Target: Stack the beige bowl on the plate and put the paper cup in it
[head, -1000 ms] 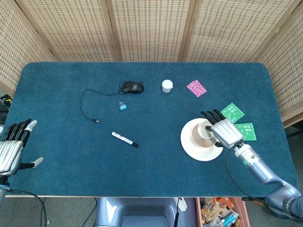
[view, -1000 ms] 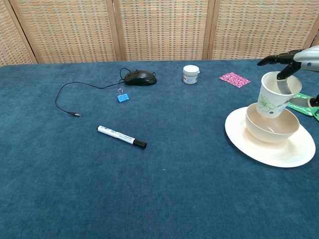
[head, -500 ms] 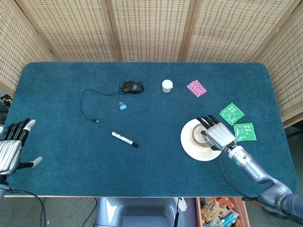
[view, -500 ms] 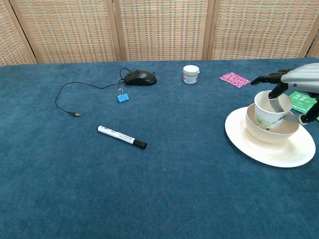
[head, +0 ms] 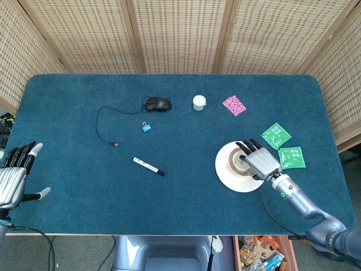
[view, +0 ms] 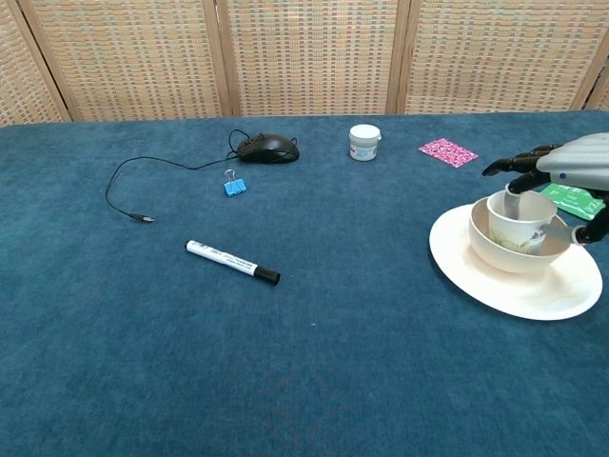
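A white plate [head: 224, 174] [view: 495, 286] lies at the right of the blue table, and the beige bowl [head: 230, 165] [view: 509, 255] sits on it. The paper cup [head: 237, 161] [view: 511, 225] stands low inside the bowl, tilted a little. My right hand [head: 260, 161] [view: 563, 166] hovers over the bowl and has let go of the cup's rim, one finger inside it and the thumb outside. The other fingers are spread. My left hand [head: 14, 178] hangs at the table's left edge, fingers apart, holding nothing. The chest view does not show it.
Two green packets [head: 277, 134] [head: 292, 157] lie just right of the plate. Along the back are a pink packet [head: 234, 105], a white jar [head: 199, 102] and a black mouse [head: 158, 104] with its cable. A blue clip [head: 146, 127] and a marker [head: 149, 166] lie mid-table.
My right hand has come down with the paper cup, which went from above the bowl's rim to deep inside the bowl. The left hand has stayed put.
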`<move>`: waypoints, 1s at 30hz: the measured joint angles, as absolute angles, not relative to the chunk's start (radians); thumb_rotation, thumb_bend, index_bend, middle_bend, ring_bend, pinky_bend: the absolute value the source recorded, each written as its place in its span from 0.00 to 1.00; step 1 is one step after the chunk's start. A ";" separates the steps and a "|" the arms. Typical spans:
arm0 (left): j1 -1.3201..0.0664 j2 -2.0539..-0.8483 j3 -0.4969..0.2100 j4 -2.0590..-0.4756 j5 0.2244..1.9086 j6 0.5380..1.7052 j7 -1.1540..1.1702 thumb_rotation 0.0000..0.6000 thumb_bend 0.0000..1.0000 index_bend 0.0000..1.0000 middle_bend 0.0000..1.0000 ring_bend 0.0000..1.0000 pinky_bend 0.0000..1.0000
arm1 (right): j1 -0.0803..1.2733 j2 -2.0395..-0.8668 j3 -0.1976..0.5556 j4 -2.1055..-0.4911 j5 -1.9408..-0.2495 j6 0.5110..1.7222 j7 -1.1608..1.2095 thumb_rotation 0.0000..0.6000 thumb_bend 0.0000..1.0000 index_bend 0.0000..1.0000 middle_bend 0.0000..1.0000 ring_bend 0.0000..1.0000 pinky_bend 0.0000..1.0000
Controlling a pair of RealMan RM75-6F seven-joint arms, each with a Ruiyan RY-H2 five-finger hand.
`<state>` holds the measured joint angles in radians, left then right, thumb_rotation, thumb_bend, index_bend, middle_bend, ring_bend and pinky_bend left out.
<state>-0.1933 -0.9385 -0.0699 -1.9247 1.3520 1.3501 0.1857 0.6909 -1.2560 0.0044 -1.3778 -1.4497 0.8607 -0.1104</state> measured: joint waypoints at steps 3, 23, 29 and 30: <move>-0.193 -0.938 -0.069 -1.926 1.351 1.350 0.186 1.00 0.00 0.00 0.00 0.00 0.00 | 0.690 -1.248 0.002 -1.388 -1.451 0.856 -0.116 1.00 0.47 0.25 0.00 0.00 0.00; -0.174 -0.931 -0.059 -1.926 1.379 1.382 0.165 1.00 0.00 0.00 0.00 0.00 0.00 | 0.546 -1.072 -0.024 -1.539 -1.572 1.160 -0.061 1.00 0.14 0.05 0.00 0.00 0.00; -0.141 -0.961 -0.047 -1.901 1.423 1.453 0.180 1.00 0.00 0.00 0.00 0.00 0.00 | 0.408 -1.039 -0.038 -1.551 -1.610 1.388 -0.040 1.00 0.00 0.00 0.00 0.00 0.00; -0.136 -0.964 -0.044 -1.899 1.433 1.459 0.180 1.00 0.00 0.00 0.00 0.00 0.00 | 0.383 -1.039 -0.039 -1.552 -1.611 1.421 -0.035 1.00 0.00 0.00 0.00 0.00 0.00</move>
<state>-0.1357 -0.9640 -0.0435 -1.8985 1.4326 1.4590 0.1803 0.3832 -1.0386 -0.0387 -1.5520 -1.6110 1.4206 -0.0355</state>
